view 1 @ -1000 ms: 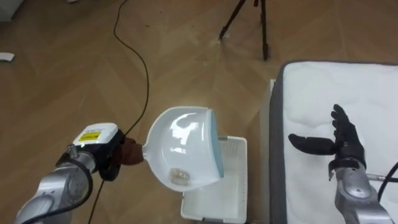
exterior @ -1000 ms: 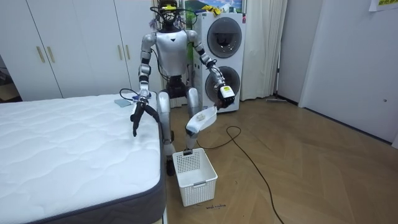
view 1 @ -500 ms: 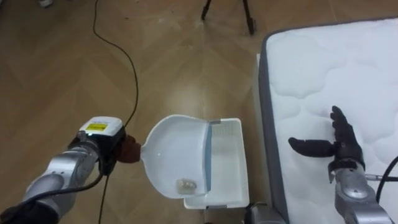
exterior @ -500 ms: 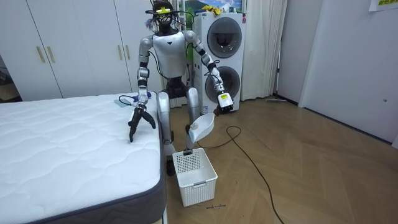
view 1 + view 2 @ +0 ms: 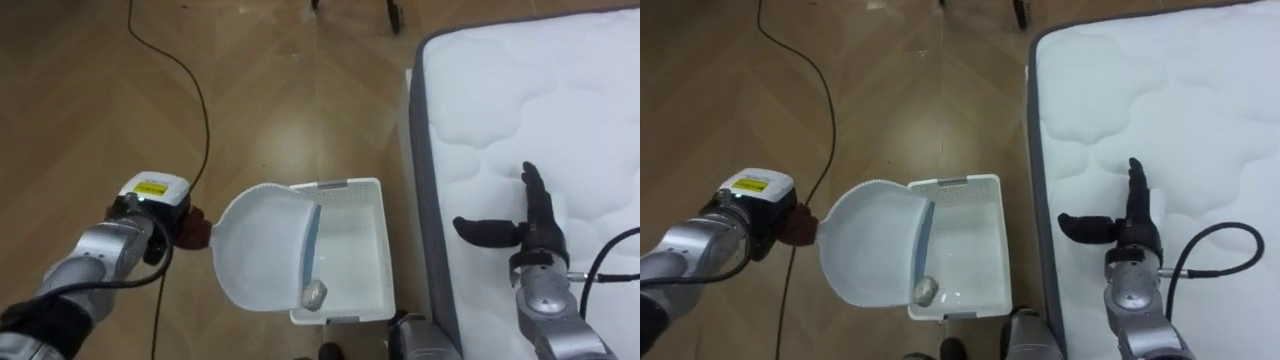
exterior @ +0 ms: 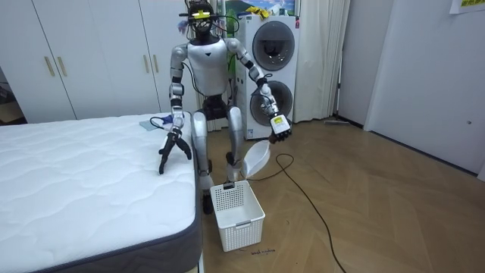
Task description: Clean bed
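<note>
My left hand (image 5: 190,232) is shut on the handle of a white dustpan (image 5: 258,248), held tilted over a white slatted basket (image 5: 384,250) on the floor. A small pale wad (image 5: 314,293) lies at the pan's lower lip, just above the basket's near edge. The white quilted bed (image 5: 540,100) runs along the right. My right hand (image 5: 525,232) hovers open over its near edge, holding nothing. In the room view I stand at the bed's corner, with the dustpan (image 6: 258,158) hanging above the basket (image 6: 236,212).
A black cable (image 5: 190,90) snakes across the wooden floor to the left of the basket. Tripod feet (image 5: 392,12) stand at the top edge. A washer stack (image 6: 271,61) and wardrobes (image 6: 91,53) are behind me. A small blue item (image 6: 148,121) lies on the bed's far corner.
The dustpan has tipped further over the basket and the wad has slid to its lip. My left wrist turned. The eye view shifted, so the bed and basket sit higher.
</note>
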`<state>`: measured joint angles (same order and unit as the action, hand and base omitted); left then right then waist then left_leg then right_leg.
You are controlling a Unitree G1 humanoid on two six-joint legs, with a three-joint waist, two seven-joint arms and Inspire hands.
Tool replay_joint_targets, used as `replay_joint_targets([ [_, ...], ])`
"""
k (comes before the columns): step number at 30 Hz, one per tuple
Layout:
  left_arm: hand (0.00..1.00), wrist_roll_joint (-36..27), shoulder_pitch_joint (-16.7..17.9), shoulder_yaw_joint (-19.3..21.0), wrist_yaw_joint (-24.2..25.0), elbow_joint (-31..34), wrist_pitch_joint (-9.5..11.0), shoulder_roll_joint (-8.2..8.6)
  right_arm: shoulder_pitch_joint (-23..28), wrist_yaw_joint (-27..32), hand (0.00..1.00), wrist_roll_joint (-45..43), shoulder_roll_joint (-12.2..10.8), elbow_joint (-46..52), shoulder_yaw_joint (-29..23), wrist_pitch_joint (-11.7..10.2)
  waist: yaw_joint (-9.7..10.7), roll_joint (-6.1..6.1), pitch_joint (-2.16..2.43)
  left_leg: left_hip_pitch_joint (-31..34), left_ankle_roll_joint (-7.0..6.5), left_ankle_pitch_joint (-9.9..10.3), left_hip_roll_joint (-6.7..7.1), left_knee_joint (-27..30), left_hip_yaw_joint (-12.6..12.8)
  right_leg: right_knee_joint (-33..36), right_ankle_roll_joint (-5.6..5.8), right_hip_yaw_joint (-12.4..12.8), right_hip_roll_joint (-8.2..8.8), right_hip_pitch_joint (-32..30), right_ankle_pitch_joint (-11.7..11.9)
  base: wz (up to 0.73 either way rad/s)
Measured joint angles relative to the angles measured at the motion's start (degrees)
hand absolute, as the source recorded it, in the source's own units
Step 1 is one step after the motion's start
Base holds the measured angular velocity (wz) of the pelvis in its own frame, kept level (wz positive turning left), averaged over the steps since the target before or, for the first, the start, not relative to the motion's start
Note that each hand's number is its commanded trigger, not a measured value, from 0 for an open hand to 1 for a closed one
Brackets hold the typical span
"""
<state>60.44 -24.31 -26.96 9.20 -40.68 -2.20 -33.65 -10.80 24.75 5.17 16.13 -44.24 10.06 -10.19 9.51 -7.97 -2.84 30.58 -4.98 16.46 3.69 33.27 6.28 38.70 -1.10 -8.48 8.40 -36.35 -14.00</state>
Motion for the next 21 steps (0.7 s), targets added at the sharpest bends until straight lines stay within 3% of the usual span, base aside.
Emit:
replay_joint_targets([
  [5,1.00,0.0,-0.4,-0.3,0.0,-0.3,-1.4,-3.13,-0.1,2.1,0.00,-1.8,0.0,0.4,0.0,-0.3,0.7,-2.29,0.07,0.0,-0.02,0.0,0.03,-0.2,0.1,0.1,0.07,-0.1,0.17,-0.1,0.0,0.03],
  [8,1.00,0.0,-0.5,-0.3,0.0,-1.3,-2.3,-4.14,0.0,2.9,0.00,-2.9,0.0,1.2,0.1,-0.3,1.2,-3.29,0.08,-0.3,-0.08,0.0,0.03,-0.6,0.5,0.2,0.06,0.1,0.25,0.0,0.0,0.00],
  [21,1.00,-0.2,-0.9,-0.3,-2.0,-4.0,-2.8,-4.22,0.1,3.7,0.00,-2.9,0.1,1.8,0.8,-0.8,1.5,-3.33,0.06,-0.7,-0.20,-0.1,-0.08,-0.7,1.6,1.0,0.06,0.6,0.47,-0.2,0.0,-0.01],
])
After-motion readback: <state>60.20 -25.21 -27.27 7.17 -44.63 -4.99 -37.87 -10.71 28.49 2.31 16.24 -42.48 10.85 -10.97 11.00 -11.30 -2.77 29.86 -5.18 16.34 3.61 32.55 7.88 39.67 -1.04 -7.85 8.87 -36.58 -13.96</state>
